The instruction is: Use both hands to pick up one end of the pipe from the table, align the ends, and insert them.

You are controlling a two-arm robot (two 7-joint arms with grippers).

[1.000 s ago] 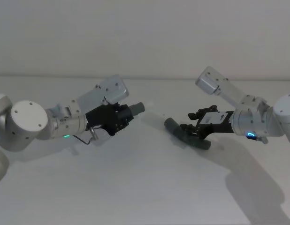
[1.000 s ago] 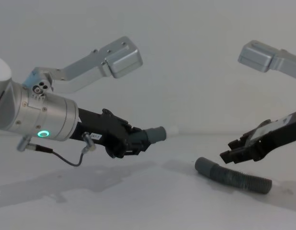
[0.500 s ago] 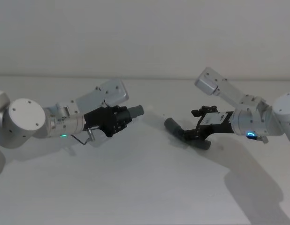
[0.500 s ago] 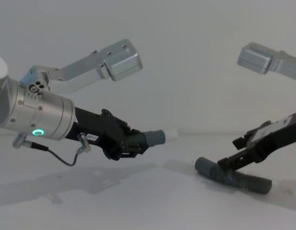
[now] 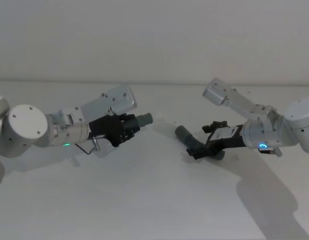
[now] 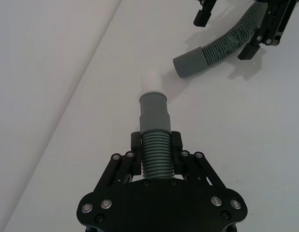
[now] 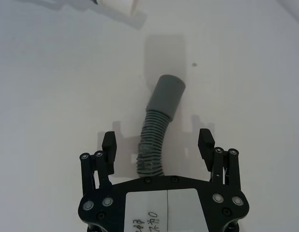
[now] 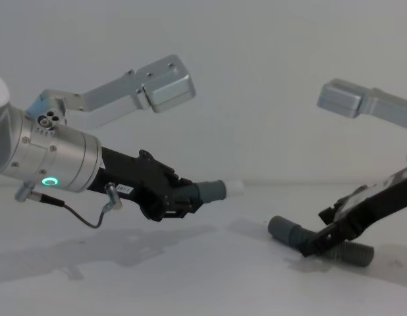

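1. Head view: the left end effector (image 5: 129,126) is pinching the short hose piece (image 5: 142,119) clear above the bench (image 5: 144,200), while the right end effector (image 5: 201,148) is sitting low over the long hose piece (image 5: 186,135).
2. Left wrist view: its fingers (image 6: 176,142) are clamping the ribbed section, with the cuff (image 6: 154,112) jutting ahead of them.
3. Right wrist view: the spread fingers are straddling the long hose piece without touching it.
4. Chest view: the right arm is slanting down towards the bench, and the left arm is reaching inward, angled slightly downward.

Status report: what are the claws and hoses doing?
Left claw shut on one hose piece, raised. Right claw open, straddling second hose piece on table. Small white object beyond raised cuff.
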